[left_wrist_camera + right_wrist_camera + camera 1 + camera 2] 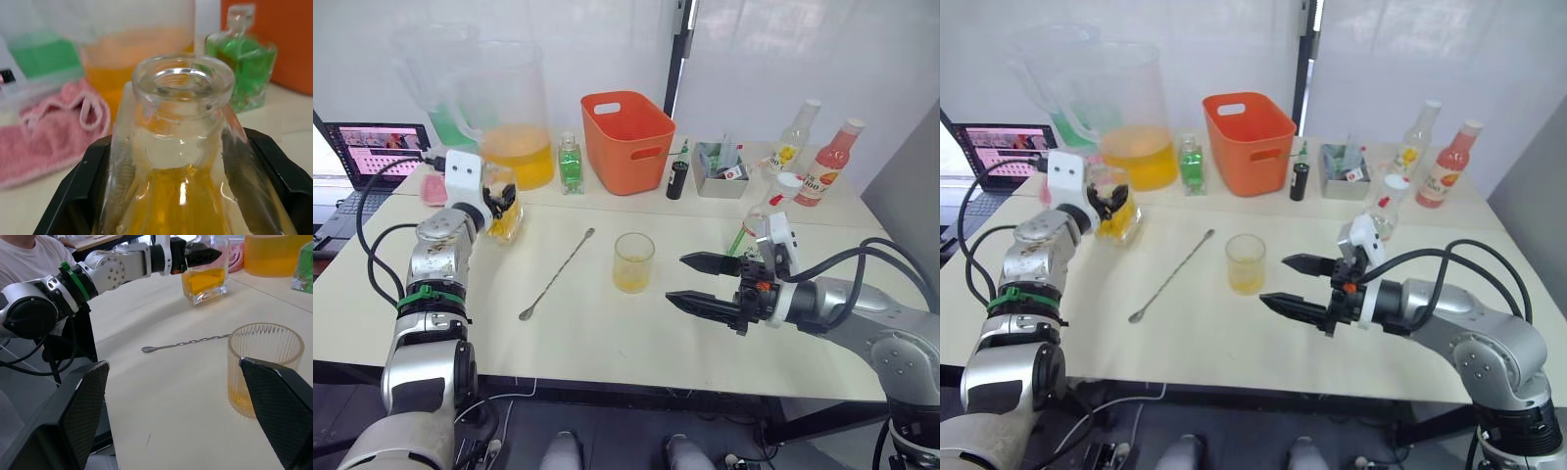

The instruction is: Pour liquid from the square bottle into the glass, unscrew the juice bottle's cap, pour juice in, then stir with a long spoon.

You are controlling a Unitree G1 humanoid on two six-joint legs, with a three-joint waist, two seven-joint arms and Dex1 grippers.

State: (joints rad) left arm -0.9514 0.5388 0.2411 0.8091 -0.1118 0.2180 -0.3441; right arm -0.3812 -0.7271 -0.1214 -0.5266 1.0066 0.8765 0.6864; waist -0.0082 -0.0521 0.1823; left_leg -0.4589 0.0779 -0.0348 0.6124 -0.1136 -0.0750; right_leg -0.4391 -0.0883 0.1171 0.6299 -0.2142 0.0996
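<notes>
While the left gripper point(501, 204) is closed on the square bottle point(503, 208), that bottle is held upright just above the white table point(607, 323), near its left side. From the left wrist view, the two black fingers point(274, 181) press on both sides of the clear bottle, its round mouth is open with no stopper, and orange liquid fills its lower part. The glass point(633, 262) stands near the middle of the table and has a little orange liquid at the bottom. The long spoon point(557, 273) lies flat on the table between the square bottle and the glass, touching neither, with its small bowl at the end nearer the robot. The right gripper point(695, 281) hangs just to the right of the glass with its two fingers spread wide apart, holding nothing and pointing toward the glass. The juice bottle point(766, 212) stands behind the right gripper, with its white cap on. Farther back stand a big pitcher point(514, 116) with orange liquid, a small green bottle point(570, 164), an orange bin point(627, 141), a small black bottle point(677, 180), a little grey box point(721, 166), a bottle with a yellow flower label point(794, 138) and a pink bottle point(831, 162). A pink cloth point(44, 132) lies by the pitcher, and a laptop point(367, 162) sits at the far left.
</notes>
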